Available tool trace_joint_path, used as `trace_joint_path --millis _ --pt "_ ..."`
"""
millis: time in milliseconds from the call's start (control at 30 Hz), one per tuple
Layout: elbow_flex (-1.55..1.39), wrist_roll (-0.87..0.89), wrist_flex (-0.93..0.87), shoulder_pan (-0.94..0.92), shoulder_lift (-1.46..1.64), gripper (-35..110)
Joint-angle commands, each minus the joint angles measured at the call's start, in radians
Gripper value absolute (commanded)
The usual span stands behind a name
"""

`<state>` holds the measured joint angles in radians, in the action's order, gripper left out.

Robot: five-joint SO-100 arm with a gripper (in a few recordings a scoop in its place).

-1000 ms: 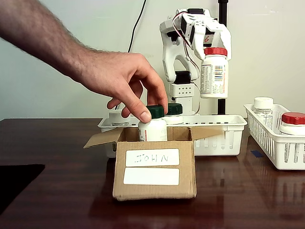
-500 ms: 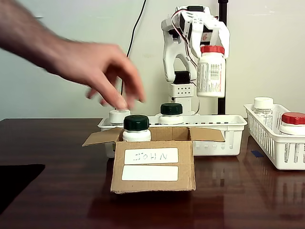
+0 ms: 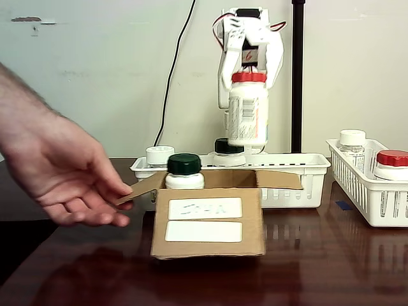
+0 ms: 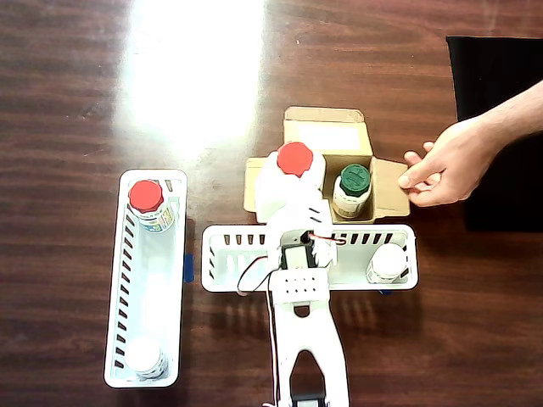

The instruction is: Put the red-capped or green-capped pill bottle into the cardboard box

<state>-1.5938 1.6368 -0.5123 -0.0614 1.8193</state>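
I observe the gripper (image 3: 250,64) clamped on the pill bottle (image 3: 247,111) at its red cap, the bottle hanging upright beneath the fingers. In the overhead view the pill bottle (image 4: 289,182) sits above the cardboard box (image 4: 327,136), over its right half. A green-capped bottle (image 3: 184,172) stands inside. A person's hand (image 3: 67,172) touches the box flap.

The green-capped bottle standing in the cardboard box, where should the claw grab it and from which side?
By its cap, from straight above. The green-capped bottle stands upright in the cardboard box, whose walls hide most of its body, leaving only the cap and shoulder exposed.
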Motion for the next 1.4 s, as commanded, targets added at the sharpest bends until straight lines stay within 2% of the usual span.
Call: trace_joint_path --millis 0,233,500,733,833,967,1133,1300,1367 --pt "0.092 0.034 0.072 -0.058 -0.006 1" --pt "-0.049 0.064 0.215 -0.109 -0.041 2" --pt "-0.331 0.057 0.457 -0.069 -0.012 2" --pt "-0.428 0.02 0.523 -0.025 0.005 3" --pt "-0.434 0.011 0.534 -0.009 0.002 13" --pt "-0.434 0.009 0.551 -0.008 -0.005 39" --pt "-0.416 0.017 0.563 -0.008 -0.031 61" --pt "-0.414 0.005 0.532 0.0 0.015 68" --pt "-0.4 -0.005 0.43 0.008 0.086 68"
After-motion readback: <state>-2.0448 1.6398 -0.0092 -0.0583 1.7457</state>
